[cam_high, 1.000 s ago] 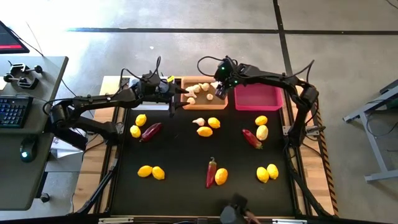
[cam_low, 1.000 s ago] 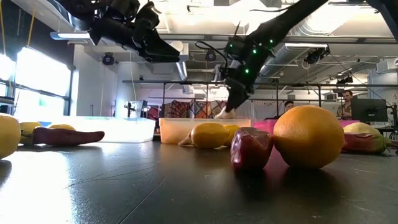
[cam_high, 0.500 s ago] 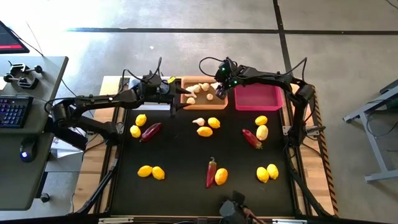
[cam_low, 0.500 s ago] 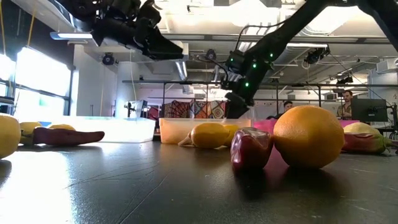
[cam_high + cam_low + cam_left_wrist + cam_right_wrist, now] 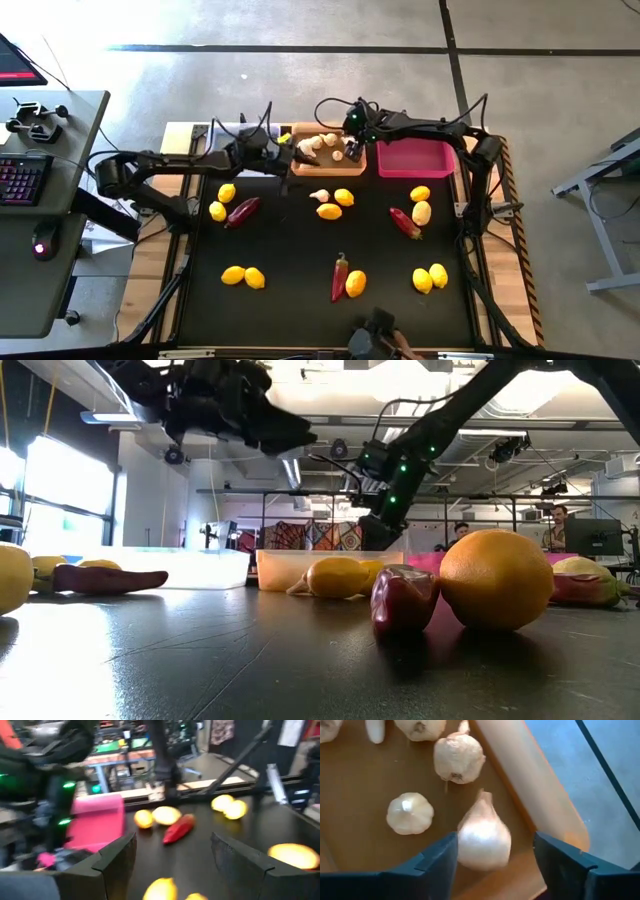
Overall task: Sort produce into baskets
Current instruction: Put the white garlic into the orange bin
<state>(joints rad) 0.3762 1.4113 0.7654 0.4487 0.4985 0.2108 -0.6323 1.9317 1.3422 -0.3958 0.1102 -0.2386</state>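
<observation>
My right gripper (image 5: 350,150) hangs open over the orange basket (image 5: 325,170) at the table's far edge. In the right wrist view (image 5: 495,851) a white garlic bulb (image 5: 484,837) lies on the basket's floor between the two fingers, near the basket's wall (image 5: 520,775). I see no touch. Other garlic bulbs (image 5: 459,757) lie beside it. My left gripper (image 5: 297,152) is open and empty (image 5: 172,845), raised near the orange basket's left end, by the white basket (image 5: 215,135). Lemons (image 5: 329,211), red chilies (image 5: 243,211) and one garlic bulb (image 5: 319,195) lie on the black table.
The pink basket (image 5: 415,157) stands right of the orange one. Lemons (image 5: 244,277) and a chili (image 5: 340,275) lie toward the near edge, another chili (image 5: 404,222) and lemons (image 5: 421,212) at the right. People show in the room beyond the table.
My right gripper has gone down into the orange basket. The garlic bulb that showed at its fingertips in the low view has dropped out of sight behind the basket's wall. My left gripper has moved only a little to the right, staying raised.
</observation>
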